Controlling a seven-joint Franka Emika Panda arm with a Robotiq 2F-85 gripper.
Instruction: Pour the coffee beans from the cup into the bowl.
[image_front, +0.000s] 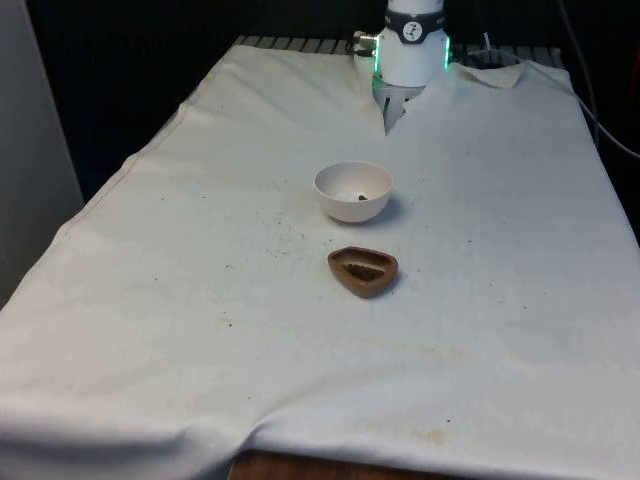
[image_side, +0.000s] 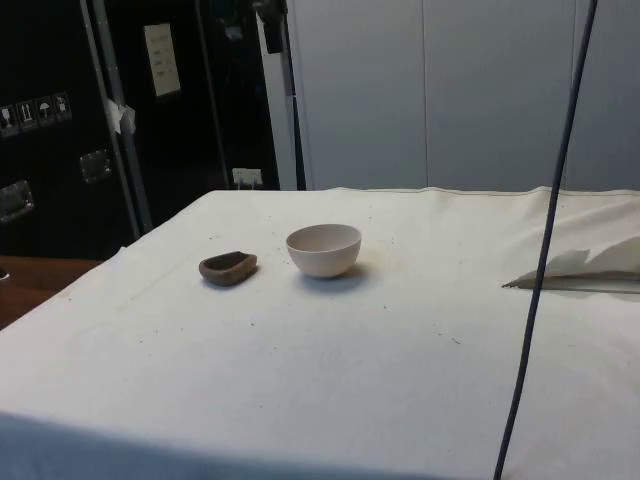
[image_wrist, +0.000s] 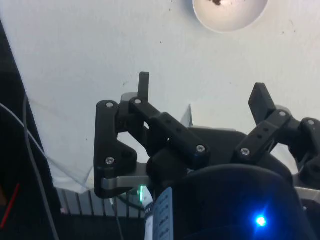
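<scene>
A small brown cup (image_front: 362, 270), low and roughly triangular, lies on the white cloth with dark coffee beans inside. It also appears in the side view (image_side: 228, 266). Just beyond it, towards the robot, stands a white bowl (image_front: 353, 190) (image_side: 323, 248) with a few dark beans at its bottom. My gripper (image_wrist: 202, 85) hangs high over the cloth near the robot's end of the table. It is open and holds nothing between its black fingers (image_wrist: 144, 80). The bowl (image_wrist: 230, 12) lies well ahead of the fingertips.
The robot's white base (image_front: 413, 45) stands at the far end, where the cloth is slit and folded (image_front: 395, 115). A dark cable (image_side: 545, 250) hangs across the side view. Small dark specks dot the cloth (image_front: 285, 235) near the bowl.
</scene>
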